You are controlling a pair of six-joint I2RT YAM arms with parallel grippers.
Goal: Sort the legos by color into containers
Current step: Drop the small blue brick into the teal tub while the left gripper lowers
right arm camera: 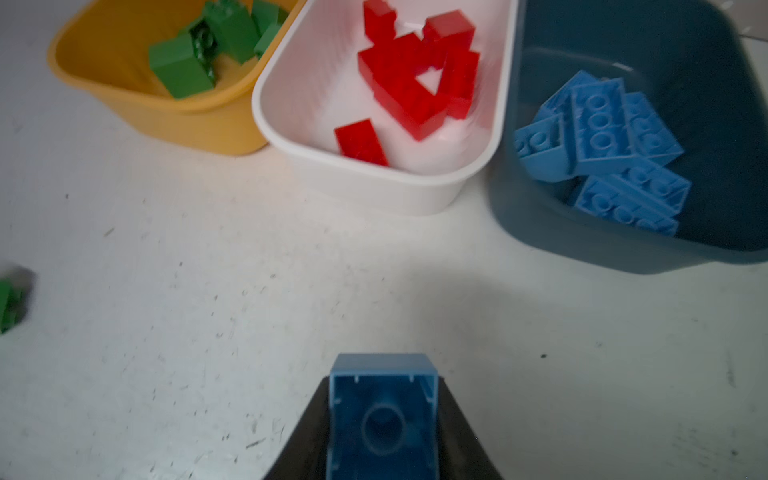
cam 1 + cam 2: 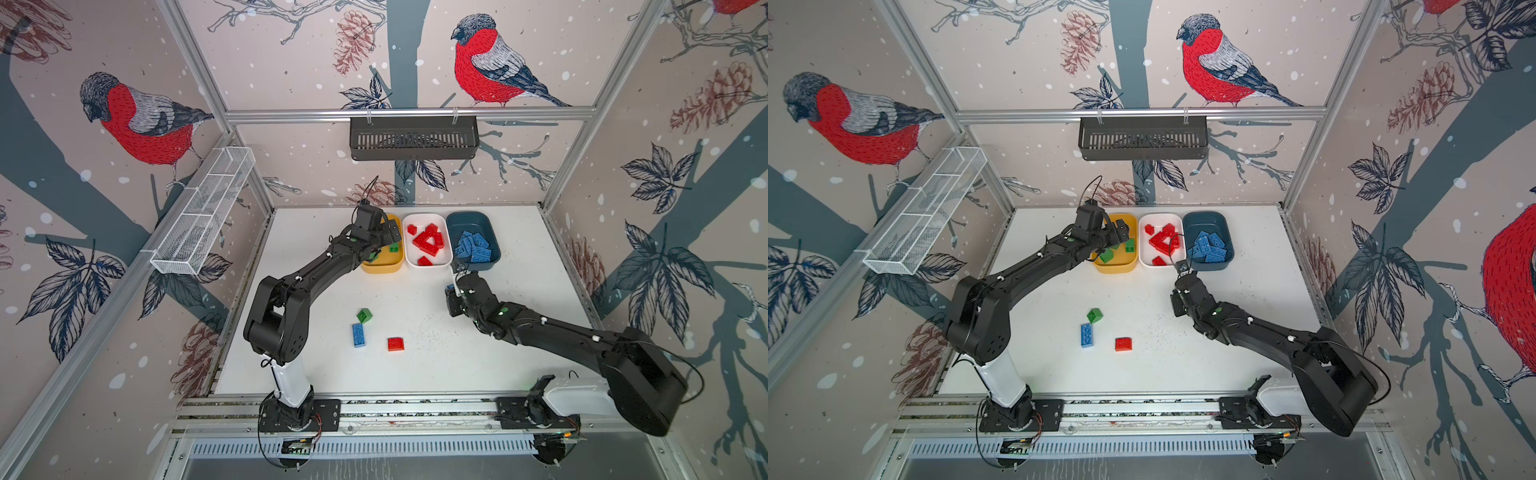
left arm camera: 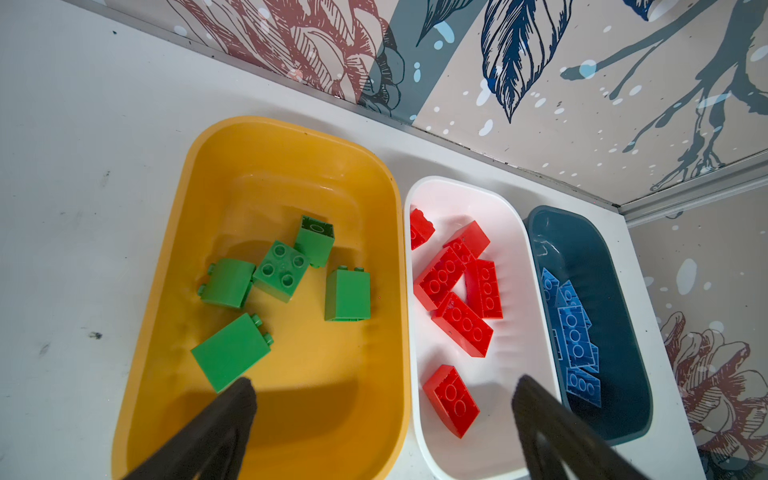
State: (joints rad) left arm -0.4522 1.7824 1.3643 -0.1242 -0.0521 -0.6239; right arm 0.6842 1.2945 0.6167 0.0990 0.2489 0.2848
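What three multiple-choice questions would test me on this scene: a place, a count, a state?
1. Which tub holds the green bricks? A) white B) dark teal C) the mustard yellow tub
2. How many bricks lie loose on the table? A) three B) one C) six
3. What is the right gripper doing? A) open, empty B) shut on a blue brick C) shut on a red brick

1 C: seen in the left wrist view.
2 A: loose green brick, loose blue brick, loose red brick.
3 B: the right wrist view shows it clamped.
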